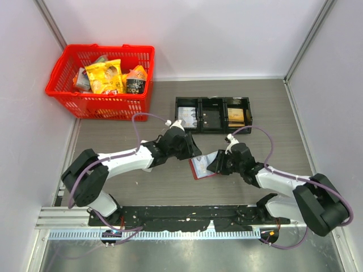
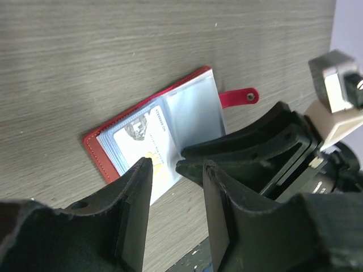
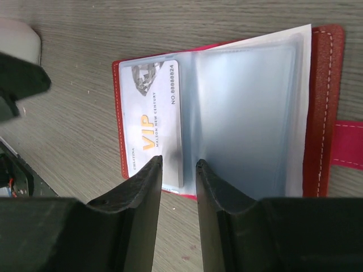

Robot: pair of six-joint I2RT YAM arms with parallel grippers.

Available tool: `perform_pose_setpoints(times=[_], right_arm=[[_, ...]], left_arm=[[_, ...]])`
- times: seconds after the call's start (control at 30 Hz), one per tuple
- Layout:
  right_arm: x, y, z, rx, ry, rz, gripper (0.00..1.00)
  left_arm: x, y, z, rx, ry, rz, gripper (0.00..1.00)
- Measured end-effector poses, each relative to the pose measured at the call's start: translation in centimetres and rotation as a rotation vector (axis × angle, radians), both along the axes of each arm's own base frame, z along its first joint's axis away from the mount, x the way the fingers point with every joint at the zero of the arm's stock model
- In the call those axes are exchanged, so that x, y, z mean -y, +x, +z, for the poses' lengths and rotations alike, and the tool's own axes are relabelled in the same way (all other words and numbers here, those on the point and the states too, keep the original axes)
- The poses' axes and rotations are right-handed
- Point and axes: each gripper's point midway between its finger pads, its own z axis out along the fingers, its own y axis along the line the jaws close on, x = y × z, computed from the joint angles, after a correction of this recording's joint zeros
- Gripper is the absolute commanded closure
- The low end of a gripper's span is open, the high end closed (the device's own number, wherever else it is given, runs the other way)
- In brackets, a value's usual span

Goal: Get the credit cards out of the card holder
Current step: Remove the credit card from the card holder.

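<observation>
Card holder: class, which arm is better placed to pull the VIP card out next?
Probably right: the right gripper has its jaws astride a corner of the card, at the fold of the holder. The left gripper hovers open beside it.

Red card holder [image 3: 323, 107] lies open and flat on table [image 3: 68, 113], clear sleeves up. One pale credit card [image 3: 153, 119], gold "VIP" print, sits in left sleeve.
</observation>
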Motion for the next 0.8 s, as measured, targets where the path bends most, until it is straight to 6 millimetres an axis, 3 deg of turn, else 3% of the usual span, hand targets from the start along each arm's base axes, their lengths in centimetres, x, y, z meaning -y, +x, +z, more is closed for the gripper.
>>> perform_pose_setpoints(times=[0.23,0.53,0.8], right_arm=[[-0.9,0.5,-0.3,-0.025,0.06,0.013,0.68],[-2.2,-0.5,-0.1,-0.056,0.119,0.09,0.68],[-2.5,-0.4,1.1,-0.048,0.152,0.084,0.68]], left_arm=[[0.5,-1.7,-3.6,-0.051,0.085,-0.041,0.67],[-1.9,-3.8,-7.9,-0.119,0.208,-0.004,0.76],[-2.2,-4.8,-7.9,-0.115,0.179,0.014,0.76]])
